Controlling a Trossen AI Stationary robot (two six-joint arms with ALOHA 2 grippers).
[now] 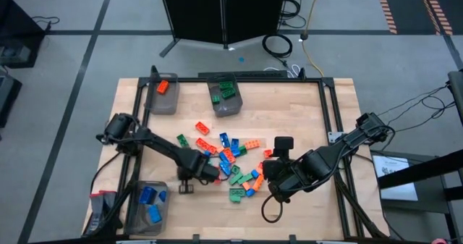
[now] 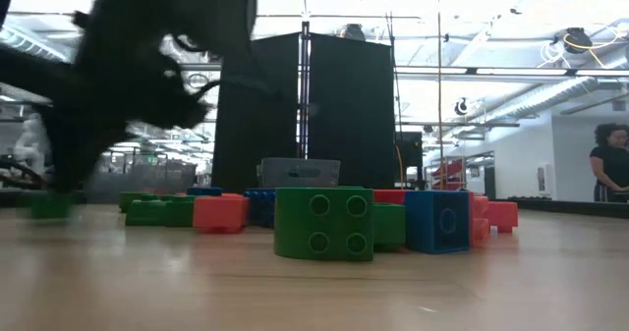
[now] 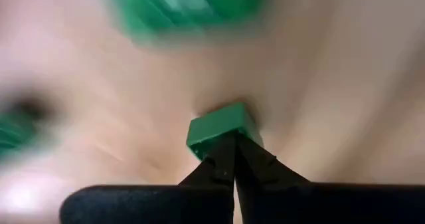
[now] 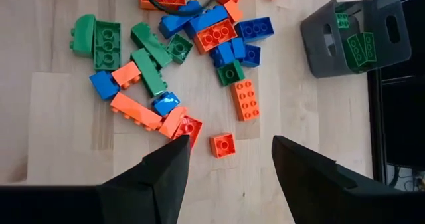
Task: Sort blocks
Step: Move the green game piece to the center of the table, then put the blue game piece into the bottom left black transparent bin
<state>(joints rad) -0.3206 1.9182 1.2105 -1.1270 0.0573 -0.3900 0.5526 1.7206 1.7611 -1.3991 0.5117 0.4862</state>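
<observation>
The blocks [image 1: 231,164] lie in a loose orange, green and blue pile mid-table, also in the right wrist view [image 4: 192,58] and the low view [image 2: 324,223]. My left gripper [image 1: 188,184] is at the pile's left near side, shut on a small green block [image 3: 219,126]; the low view shows that block [image 2: 49,205] under the blurred arm, close to the tabletop. My right gripper [image 1: 269,173] hovers open at the pile's right side [image 4: 229,167], and a small orange block [image 4: 222,145] lies on the table just ahead of its fingers. My left gripper pinches the small green block between its two fingertips [image 3: 229,154], which meet it on its side [image 3: 214,139] nearest the wrist camera. The fingers point steeply down. Whether the block is clear of the table I cannot tell.
Three dark bins stand on the table: one with an orange block at the far left [image 1: 163,95], one with green blocks at the far middle [image 1: 226,99] [image 4: 352,38], one with blue blocks at the near left corner [image 1: 148,204]. A black frame borders the table [image 1: 329,106].
</observation>
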